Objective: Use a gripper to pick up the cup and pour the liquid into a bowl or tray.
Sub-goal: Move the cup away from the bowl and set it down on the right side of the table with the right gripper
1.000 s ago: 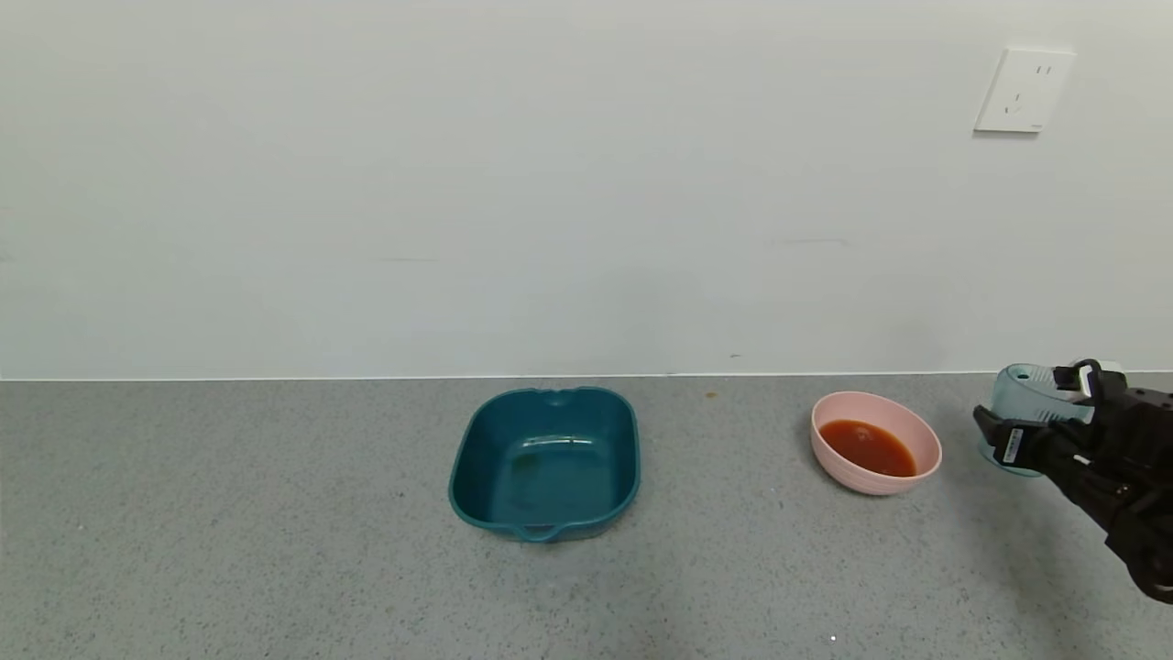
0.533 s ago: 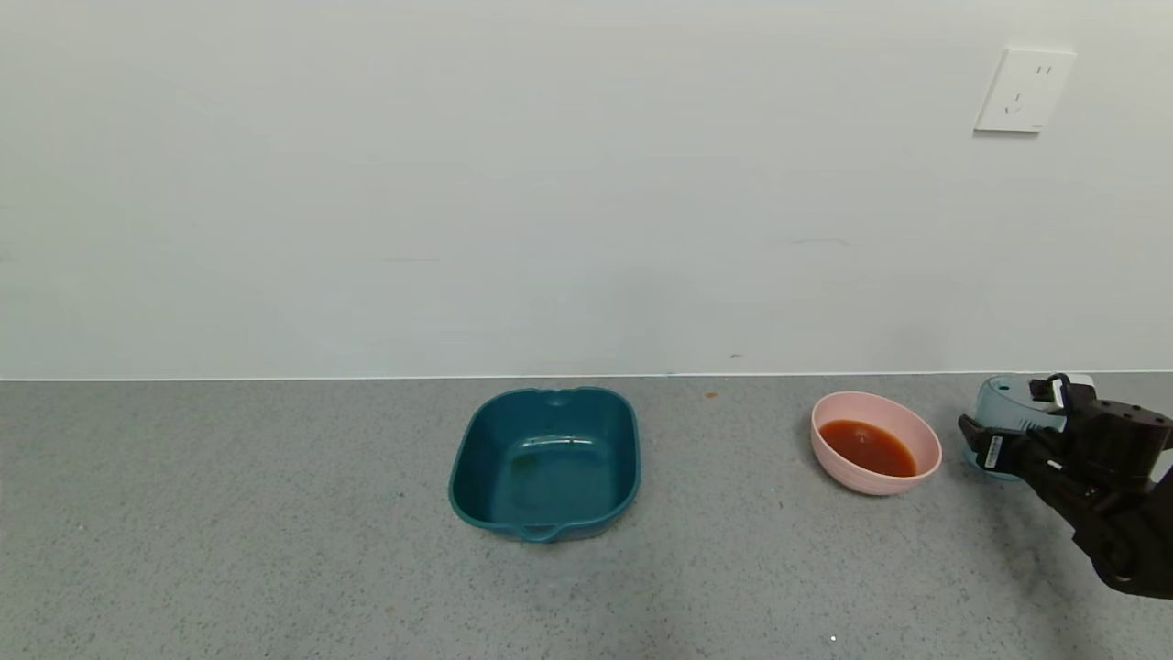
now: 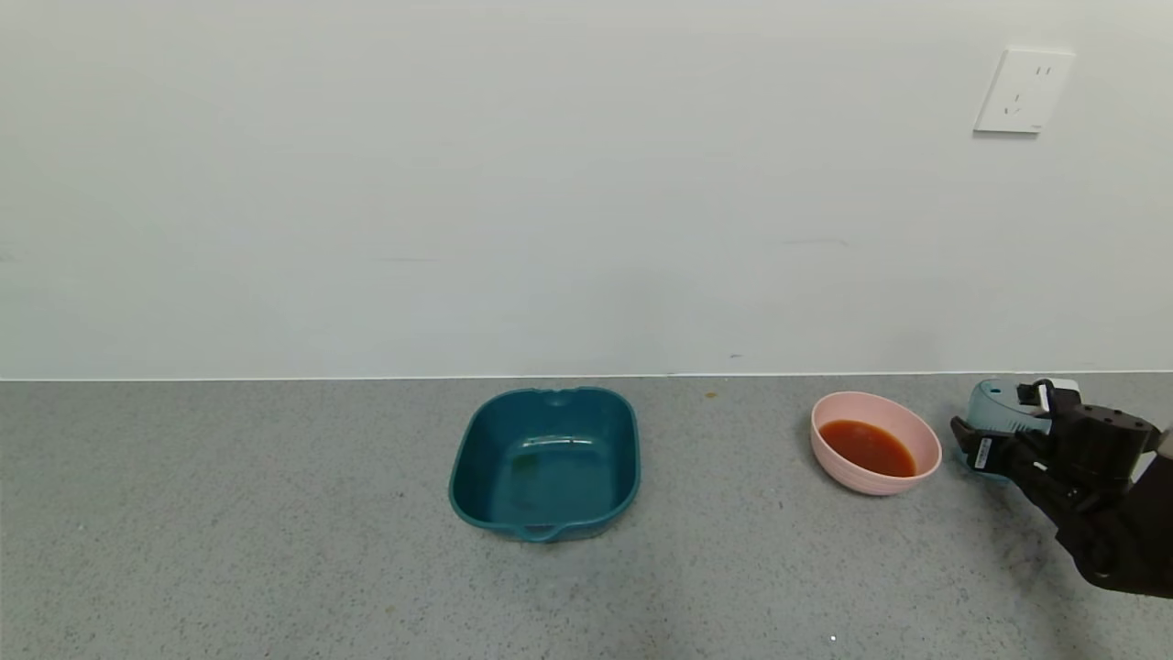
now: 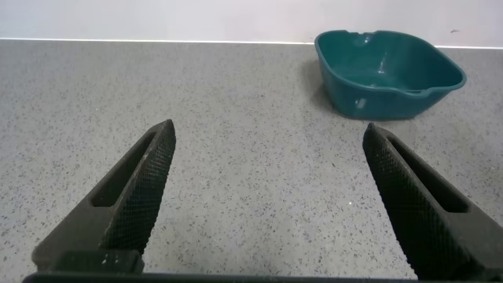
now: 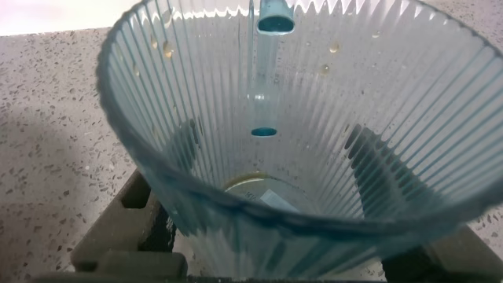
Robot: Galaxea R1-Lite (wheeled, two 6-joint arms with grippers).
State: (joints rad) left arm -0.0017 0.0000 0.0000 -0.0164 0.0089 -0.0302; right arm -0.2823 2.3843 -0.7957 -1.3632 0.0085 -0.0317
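Gripping the empty cup [image 3: 997, 409], right end effector [image 3: 1008, 431] beside bowl [image 3: 921, 438].

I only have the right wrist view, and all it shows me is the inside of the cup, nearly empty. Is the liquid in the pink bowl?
Observer: Yes. In the head view the pink bowl holds a pool of orange-red liquid.
Operator: Where is the cup relative to that bowl?
Observer: The cup, held by the right gripper, is to the bowl's right and apart from it, low over the counter.
Operator: And the left arm?
Observer: The left gripper is over bare counter with its fingers wide open and the teal tray beyond it.
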